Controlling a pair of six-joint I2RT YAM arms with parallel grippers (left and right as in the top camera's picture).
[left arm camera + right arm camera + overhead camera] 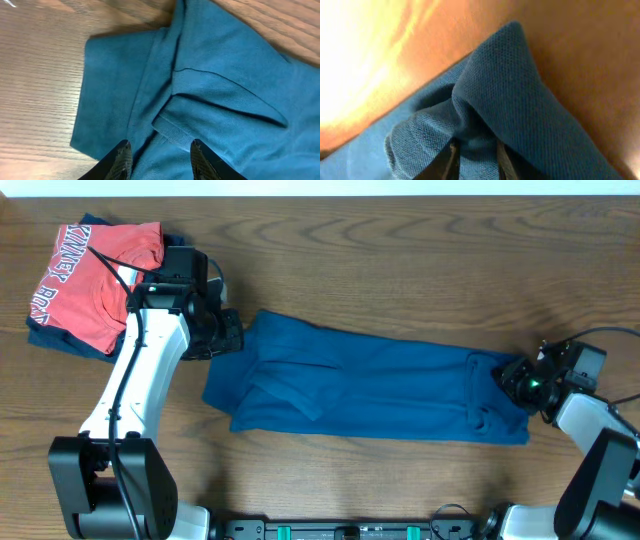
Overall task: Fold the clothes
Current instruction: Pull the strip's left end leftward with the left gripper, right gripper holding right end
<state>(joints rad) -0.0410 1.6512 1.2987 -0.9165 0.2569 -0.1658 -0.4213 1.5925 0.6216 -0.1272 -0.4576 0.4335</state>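
Overhead, wooden table [400,270], blue garment [380,390] spread across

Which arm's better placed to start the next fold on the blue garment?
Right, probably. The right gripper is at one end of the blue garment with its fingers part open. The left gripper sits open above the opposite end, gripping nothing.

The blue garment [215,90] lies in overlapping folds on the wooden counter [40,75]. The left tool [160,156] has its fingers apart, cloth showing between them.
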